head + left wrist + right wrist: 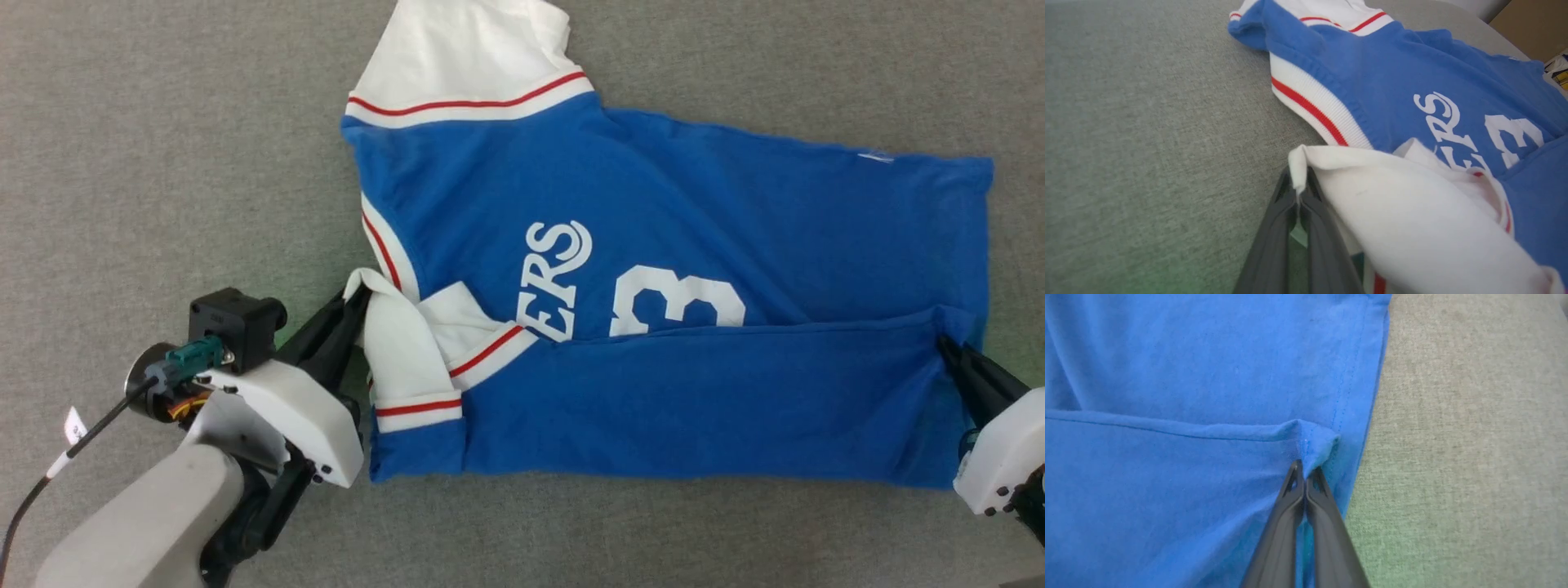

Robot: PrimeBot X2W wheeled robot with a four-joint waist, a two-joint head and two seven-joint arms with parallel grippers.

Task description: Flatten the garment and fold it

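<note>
Garment (pixel 669 204) lies sideways on the grey table (pixel 163 163), its near edge folded up over part of the white print (pixel 555 278). Left hand (pixel 355 304) is pinching the edge of the near white sleeve (pixel 400 351), right hand (pixel 949 346) is pinching the folded blue hem (pixel 1312 439) at the opposite end, both pressed tight.

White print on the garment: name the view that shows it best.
Head view: the white print lies square-on, reading ERS and 3, its lower edge under a folded flap of the garment. The left wrist view shows it slanted, from the side. The right wrist view looks at plain blue cloth.
</note>
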